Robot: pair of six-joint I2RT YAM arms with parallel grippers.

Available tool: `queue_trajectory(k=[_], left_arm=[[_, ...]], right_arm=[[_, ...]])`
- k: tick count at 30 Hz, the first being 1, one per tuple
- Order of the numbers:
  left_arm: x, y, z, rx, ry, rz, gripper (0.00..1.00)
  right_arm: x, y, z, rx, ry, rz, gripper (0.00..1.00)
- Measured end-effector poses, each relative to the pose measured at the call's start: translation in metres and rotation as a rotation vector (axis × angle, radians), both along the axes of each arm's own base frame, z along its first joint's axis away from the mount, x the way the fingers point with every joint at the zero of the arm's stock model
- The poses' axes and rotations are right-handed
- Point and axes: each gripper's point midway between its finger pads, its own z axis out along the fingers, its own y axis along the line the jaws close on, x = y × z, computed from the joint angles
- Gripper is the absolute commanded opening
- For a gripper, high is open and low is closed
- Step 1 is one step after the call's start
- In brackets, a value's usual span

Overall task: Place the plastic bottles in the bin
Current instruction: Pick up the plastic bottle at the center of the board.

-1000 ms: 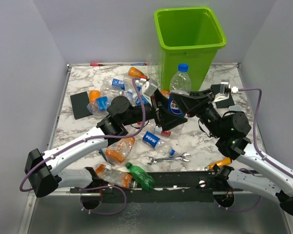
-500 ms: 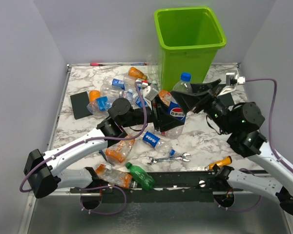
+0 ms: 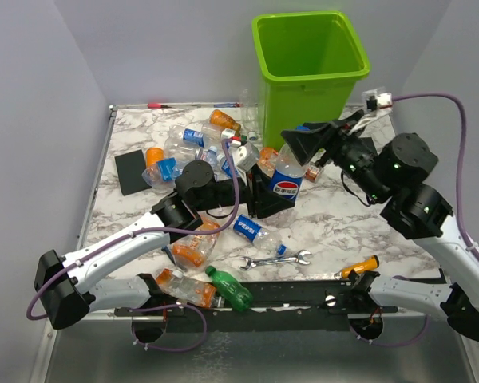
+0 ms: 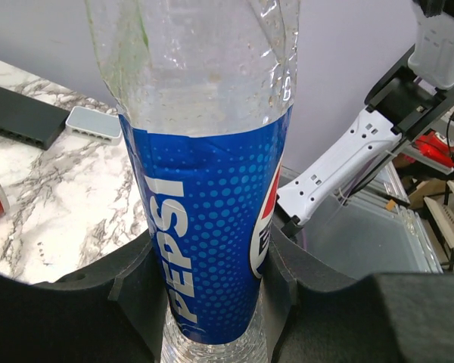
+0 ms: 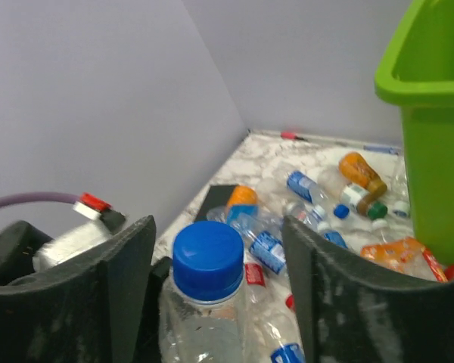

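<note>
- Table (image 3: 335,227) with a white marble top, everything else on it or over it.
- Big green bin (image 3: 307,88) at the far edge of the table, a bit right of the middle, open top up, just behind both grippers.
- Black left gripper (image 4: 212,302) over the middle of the table, squeezed tight on the blue label, low on the bottle's body.
- Black right gripper (image 3: 302,144) right above the same bottle, fingers apart, holding nothing.
- Clear Pepsi bottle (image 3: 286,182) standing straight, long way up and down, cap on top, bin just behind it. Can't tell if its bottom touches the table.
- Heap of other bottles (image 3: 188,144) toward the far left corner.
- More bottles lying flat by the near edge: orange bottle (image 3: 193,246), green bottle (image 3: 230,289), small Pepsi bottle (image 3: 251,227) just in front of the left gripper. One with an orange label between the held bottle and the bin.
- Silver wrench (image 3: 275,259) and screwdriver (image 3: 359,267) by the near edge, not for the bin.
- Little blue cap (image 5: 208,255) between the right fingers, a gap on each side, so nearer to the right gripper.
- Likely next: a pinch at the neck, then up and back. Bin rim looks higher than the cap, so maybe a bump there.
</note>
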Motion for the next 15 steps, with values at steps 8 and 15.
queue_trajectory(k=[8,15], left_arm=[[0.002,0.003,-0.012,0.041,0.014,0.018,0.27],[0.006,0.008,-0.007,0.034,-0.016,0.063,0.99]], right_arm=[[0.009,0.013,-0.033,-0.063,0.104,0.006,0.22],[0.006,0.006,-0.027,-0.054,0.089,-0.007,0.01]])
